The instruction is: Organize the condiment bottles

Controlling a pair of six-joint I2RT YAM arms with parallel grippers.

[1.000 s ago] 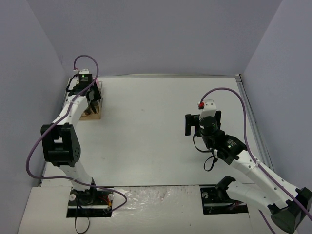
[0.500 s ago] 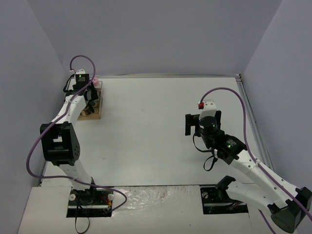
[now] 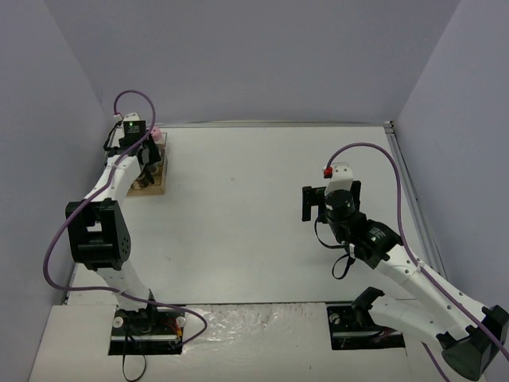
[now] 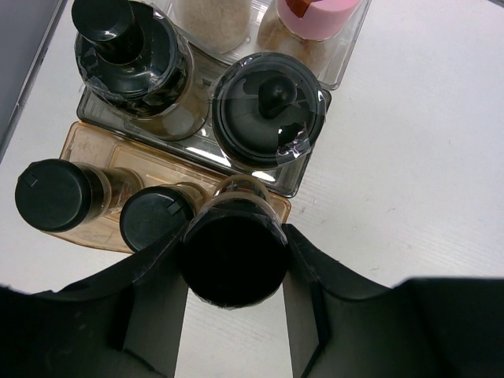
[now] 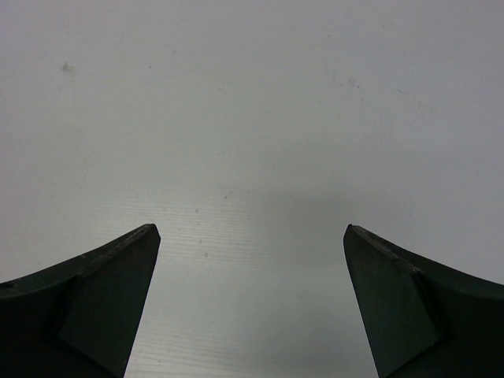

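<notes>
In the left wrist view my left gripper [image 4: 233, 315] is shut on a black-capped jar [image 4: 232, 256] at the right end of the rack's amber front row [image 4: 87, 146]. I cannot tell whether it rests there. Two small black-capped jars [image 4: 51, 194] [image 4: 156, 223] stand to its left. Behind them stand two knob-topped black jars [image 4: 118, 55] [image 4: 268, 110], then a pink-capped jar [image 4: 319, 12] and a pale-filled jar [image 4: 213, 20] whose cap is cut off. In the top view the left gripper [image 3: 147, 163] is over the rack [image 3: 157, 185]. My right gripper [image 3: 330, 200] is open and empty over bare table [image 5: 252, 118].
The rack stands at the table's far left, close to the left wall [image 3: 71, 119]. A raised rail [image 3: 409, 191] runs along the table's right edge. The right arm stands mid-right, well apart from the rack.
The left wrist has shifted slightly back and left over the rack, and the pink cap now shows beside it. The right arm has not moved.
</notes>
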